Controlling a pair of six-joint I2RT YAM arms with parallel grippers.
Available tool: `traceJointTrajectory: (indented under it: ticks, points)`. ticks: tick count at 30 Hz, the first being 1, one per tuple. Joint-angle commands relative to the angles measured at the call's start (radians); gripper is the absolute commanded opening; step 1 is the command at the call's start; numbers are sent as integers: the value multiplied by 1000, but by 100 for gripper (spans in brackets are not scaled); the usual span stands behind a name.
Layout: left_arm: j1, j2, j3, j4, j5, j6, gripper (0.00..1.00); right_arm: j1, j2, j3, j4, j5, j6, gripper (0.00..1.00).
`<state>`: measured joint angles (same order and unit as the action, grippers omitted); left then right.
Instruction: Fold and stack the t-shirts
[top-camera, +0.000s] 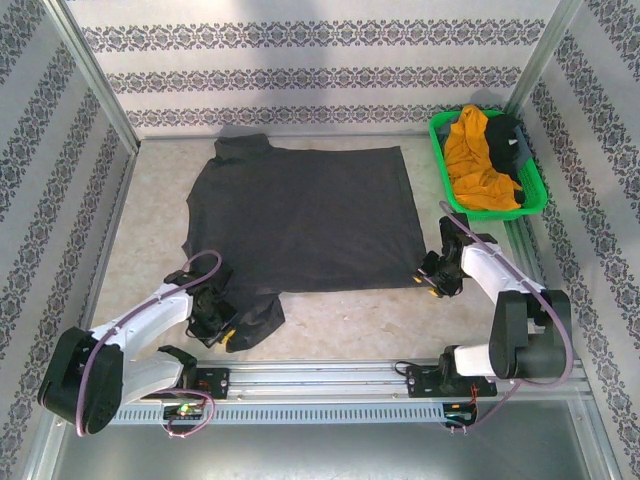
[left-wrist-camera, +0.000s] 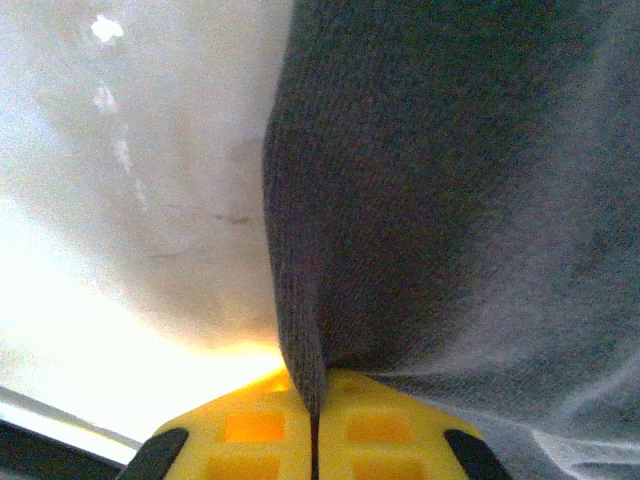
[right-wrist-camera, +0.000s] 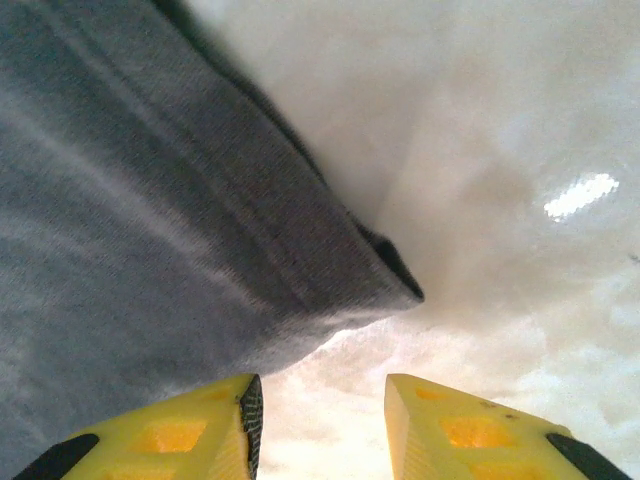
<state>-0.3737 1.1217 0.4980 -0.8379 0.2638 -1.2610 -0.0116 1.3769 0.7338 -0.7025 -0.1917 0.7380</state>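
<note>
On table (top-camera: 150, 210) centre, charcoal t-shirt (top-camera: 310, 215) spread flat. Left gripper (left-wrist-camera: 313, 445) clamped on its near-left edge. Right gripper (right-wrist-camera: 320, 420) jaws apart at near-right hem corner. Orange t-shirt (top-camera: 470, 160), black t-shirt (top-camera: 506, 138) in green basket (top-camera: 443, 172), far right.

Top camera fixed high at near edge, looking down across whole surface (top-camera: 340, 325). Wrist cameras low, close-in; all three share charcoal t-shirt (top-camera: 310, 215).
</note>
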Motion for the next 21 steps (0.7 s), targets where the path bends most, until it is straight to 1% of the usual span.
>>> traceJointTrajectory:
  ticks: [1,7,8,11,13,14,15,21]
  points:
    - [-16,-45,10,97,-32,-32,0,-13,45,27,0,24,28,38]
    - [-16,-174,0,-19,-12,-67,0,-16,128,45,7,33,36,36]
    - [-16,-194,1,-44,-16,-70,0,-15,143,49,16,31,36,35]
    - [-17,-251,5,-104,-21,-87,0,-13,177,70,18,22,26,22]
    - [-16,-284,12,-141,-24,-96,0,-10,169,72,9,32,18,9]
    - [-16,-302,15,-162,-26,-98,0,-8,151,69,-4,42,14,1]
    - [-17,-318,22,-185,-31,-103,0,-7,124,61,-17,51,11,0]
    - [-16,-412,46,-285,-40,-117,0,19,-133,-33,-131,87,6,0]
